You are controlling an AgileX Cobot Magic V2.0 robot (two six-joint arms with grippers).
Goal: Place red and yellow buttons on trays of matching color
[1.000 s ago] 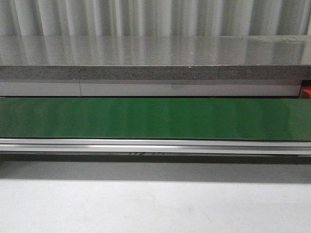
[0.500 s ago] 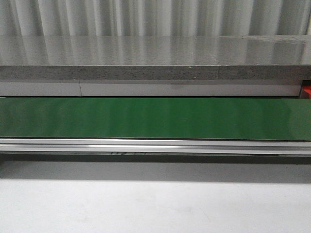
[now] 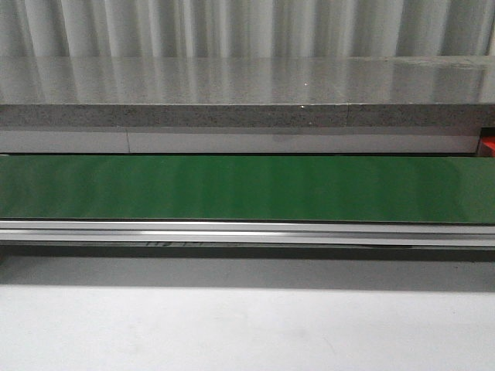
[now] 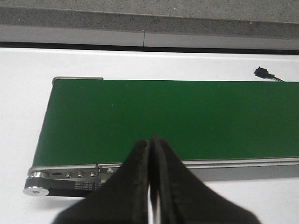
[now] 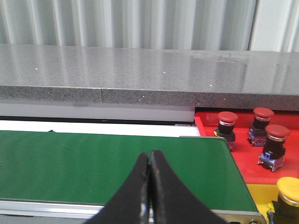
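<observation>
Green conveyor belt [image 3: 247, 188]: bare. Red tray [image 5: 243, 156]: three red buttons [image 5: 227, 122]; yellow tray [image 5: 261, 196]: one yellow button [image 5: 290, 189]. Left gripper [image 4: 150, 140] and right gripper [image 5: 149, 156]: fingers pressed together, holding nothing, above the belt.

Green conveyor belt [image 3: 247, 188] is running across the white table [image 3: 247, 328], its aluminium rail [image 3: 247, 232] lying along the near edge. Grey speckled counter [image 3: 247, 93] is sitting behind it, corrugated wall [image 3: 247, 27] standing at the back. Small black connector [image 4: 259, 72] is lying on the table just beyond the belt.
</observation>
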